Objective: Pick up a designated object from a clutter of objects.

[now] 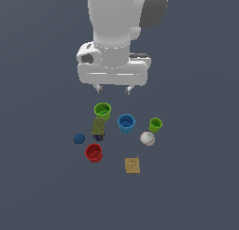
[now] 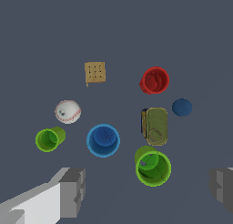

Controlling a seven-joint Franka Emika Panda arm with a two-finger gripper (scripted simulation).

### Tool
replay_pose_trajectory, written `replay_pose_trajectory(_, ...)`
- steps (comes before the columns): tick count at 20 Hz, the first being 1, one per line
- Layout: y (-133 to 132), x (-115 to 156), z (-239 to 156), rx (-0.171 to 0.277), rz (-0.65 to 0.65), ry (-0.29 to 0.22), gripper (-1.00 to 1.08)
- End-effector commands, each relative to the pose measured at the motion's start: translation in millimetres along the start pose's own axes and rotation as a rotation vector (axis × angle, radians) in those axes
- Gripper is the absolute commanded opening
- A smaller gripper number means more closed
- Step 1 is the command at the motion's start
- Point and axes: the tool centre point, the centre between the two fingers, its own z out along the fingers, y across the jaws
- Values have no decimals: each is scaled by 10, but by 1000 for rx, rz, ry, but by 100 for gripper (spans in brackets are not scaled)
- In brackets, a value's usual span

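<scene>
Right now I see my gripper (image 1: 112, 89) spread wide and empty, high above the larger green cup (image 1: 102, 111), which stands upright (mouth up) just below, left of the blue cup (image 1: 126, 123).

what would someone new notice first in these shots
The big white arm with its open tool hanging above a small scatter of bright items on the dark floor. Directly below it sit the larger green cup and the blue cup, with a smaller green cup toward the exterior view's right. Farther from the arm lie a red cup, a white baseball and a tan holed block.
</scene>
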Motion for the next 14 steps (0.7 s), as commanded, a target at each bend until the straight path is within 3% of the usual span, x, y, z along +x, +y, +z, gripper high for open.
replay_pose_trajectory(1,0,0,0,0,0,0,28)
replay_pose_trajectory(14,182,-60,96,-2,51,-18,28)
